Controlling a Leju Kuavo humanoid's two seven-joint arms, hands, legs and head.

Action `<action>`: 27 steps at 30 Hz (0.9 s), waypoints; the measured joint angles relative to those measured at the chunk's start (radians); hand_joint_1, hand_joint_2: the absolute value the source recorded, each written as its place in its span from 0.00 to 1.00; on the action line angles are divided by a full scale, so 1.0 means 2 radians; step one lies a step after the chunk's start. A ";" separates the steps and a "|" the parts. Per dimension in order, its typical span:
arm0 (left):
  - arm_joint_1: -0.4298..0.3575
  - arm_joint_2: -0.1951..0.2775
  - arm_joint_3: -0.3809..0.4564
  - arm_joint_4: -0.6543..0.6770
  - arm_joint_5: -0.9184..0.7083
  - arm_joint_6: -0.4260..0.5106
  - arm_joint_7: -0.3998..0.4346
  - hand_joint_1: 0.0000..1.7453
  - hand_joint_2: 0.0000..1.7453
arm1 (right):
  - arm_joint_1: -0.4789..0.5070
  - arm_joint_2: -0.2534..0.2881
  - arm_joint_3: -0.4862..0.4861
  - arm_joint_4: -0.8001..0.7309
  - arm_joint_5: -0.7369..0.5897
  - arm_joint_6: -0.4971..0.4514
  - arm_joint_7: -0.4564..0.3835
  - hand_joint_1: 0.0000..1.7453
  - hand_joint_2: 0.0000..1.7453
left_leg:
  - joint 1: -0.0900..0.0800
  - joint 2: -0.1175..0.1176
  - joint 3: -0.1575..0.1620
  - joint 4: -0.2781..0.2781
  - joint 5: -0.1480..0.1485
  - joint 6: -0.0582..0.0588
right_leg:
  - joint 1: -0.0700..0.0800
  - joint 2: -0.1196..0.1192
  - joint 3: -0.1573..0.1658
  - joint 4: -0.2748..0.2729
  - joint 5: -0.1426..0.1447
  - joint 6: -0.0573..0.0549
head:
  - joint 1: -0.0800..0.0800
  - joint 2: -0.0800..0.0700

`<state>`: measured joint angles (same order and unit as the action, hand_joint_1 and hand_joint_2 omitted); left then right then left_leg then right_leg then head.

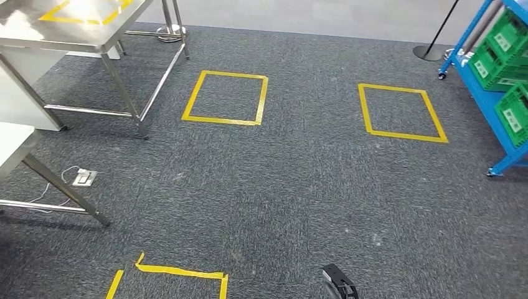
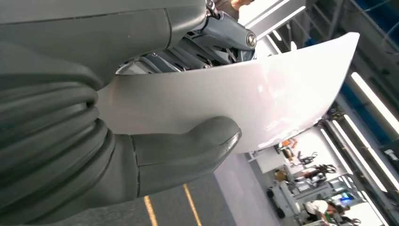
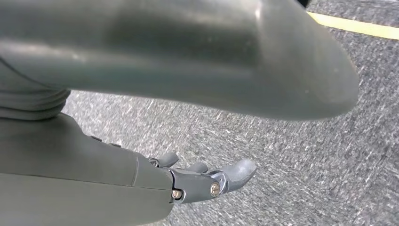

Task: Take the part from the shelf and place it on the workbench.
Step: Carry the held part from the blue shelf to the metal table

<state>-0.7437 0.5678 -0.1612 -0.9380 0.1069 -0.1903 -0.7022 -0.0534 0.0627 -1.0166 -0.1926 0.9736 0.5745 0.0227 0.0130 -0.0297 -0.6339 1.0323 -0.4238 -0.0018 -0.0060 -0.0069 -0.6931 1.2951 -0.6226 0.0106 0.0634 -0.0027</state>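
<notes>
Yellow tape squares (image 1: 226, 98) mark the dark grey carpet floor (image 1: 299, 187); a white socket box (image 1: 84, 178) lies by a steel leg.

An industrial workshop: grey carpet floor (image 1: 299, 187) marked with yellow tape squares (image 1: 225, 98), steel workbenches (image 1: 75, 31), blue shelving (image 1: 492, 93) holding green crates (image 1: 507, 47).

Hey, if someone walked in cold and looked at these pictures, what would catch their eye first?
Probably the curved glossy white panel gripped in the left hand, thumb pressed on its face. Next, the yellow tape squares on the dark grey carpet, lying between the steel workbench at far left and the blue shelf with green crates at far right. The right hand hangs over the carpet, holding nothing.
</notes>
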 joint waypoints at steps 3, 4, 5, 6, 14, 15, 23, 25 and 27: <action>0.003 0.000 0.000 0.000 -0.001 0.000 0.000 1.00 1.00 | 0.000 0.000 0.000 0.000 0.001 0.000 0.000 0.00 0.00 | 0.000 -0.021 -0.001 0.001 0.000 -0.001 | -0.001 0.006 0.002 -0.020 0.030 -0.003 | 0.001 0.000; 0.003 0.000 0.000 0.000 -0.001 0.000 0.000 1.00 1.00 | 0.000 0.000 0.000 0.000 0.001 0.000 0.000 0.00 0.00 | 0.000 -0.028 -0.001 0.002 0.001 -0.002 | -0.001 0.016 0.016 -0.054 0.048 -0.005 | 0.001 0.000; 0.003 -0.001 0.000 0.000 -0.001 0.001 0.000 1.00 1.00 | 0.000 0.000 0.000 0.000 0.002 0.000 0.000 0.00 0.00 | 0.000 -0.035 -0.002 0.003 0.001 -0.004 | -0.003 0.029 0.029 -0.085 0.060 -0.006 | 0.001 0.000; 0.003 -0.001 0.000 0.000 -0.002 0.001 0.000 1.00 1.00 | 0.000 0.000 0.000 0.000 0.002 0.000 0.000 0.00 0.00 | 0.001 -0.041 -0.004 0.003 0.002 -0.008 | -0.003 0.039 0.039 -0.107 0.067 -0.007 | 0.001 0.000; 0.006 -0.004 0.000 -0.003 -0.008 0.008 0.000 1.00 1.00 | -0.001 0.002 0.000 0.000 0.003 0.000 0.000 0.00 0.00 | 0.002 0.003 -0.044 0.075 -0.037 -0.030 | -0.001 0.001 0.052 -0.131 0.074 -0.026 | -0.002 0.000; 0.007 -0.005 0.000 -0.003 -0.009 0.008 0.000 1.00 1.00 | 0.000 0.002 0.000 0.000 0.003 0.000 0.000 0.00 0.00 | 0.003 0.008 -0.057 0.103 -0.048 -0.031 | -0.001 -0.006 0.052 -0.131 0.073 -0.027 | -0.002 0.000; 0.006 -0.008 0.000 -0.004 -0.011 0.008 0.000 1.00 1.00 | 0.000 0.003 0.000 0.000 0.002 0.000 0.000 0.00 0.00 | -0.005 0.046 0.003 0.002 -0.003 -0.017 | 0.007 -0.057 0.059 -0.128 0.063 -0.015 | -0.002 0.000; 0.006 -0.007 0.001 -0.004 -0.011 0.008 0.000 1.00 1.00 | -0.002 0.003 0.000 0.000 0.002 0.000 0.000 0.00 0.00 | -0.003 0.033 0.001 0.001 -0.001 -0.009 | 0.007 -0.064 0.061 -0.127 0.060 -0.011 | -0.001 0.000; 0.005 -0.005 0.001 -0.005 -0.011 0.008 0.000 1.00 1.00 | -0.002 0.003 0.000 0.000 0.002 0.000 0.000 0.00 0.00 | 0.000 0.021 0.000 0.000 0.001 -0.004 | 0.004 -0.043 0.053 -0.106 0.045 -0.005 | 0.001 0.000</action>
<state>-0.7338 0.5571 -0.1590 -0.9474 0.0852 -0.1751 -0.7020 -0.0581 0.0694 -1.0159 -0.1928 0.9783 0.5743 0.0229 0.0125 0.0127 -0.6329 1.0317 -0.4226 -0.0090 0.0018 -0.0924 -0.5865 1.0838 -0.5326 0.0016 0.0645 -0.0027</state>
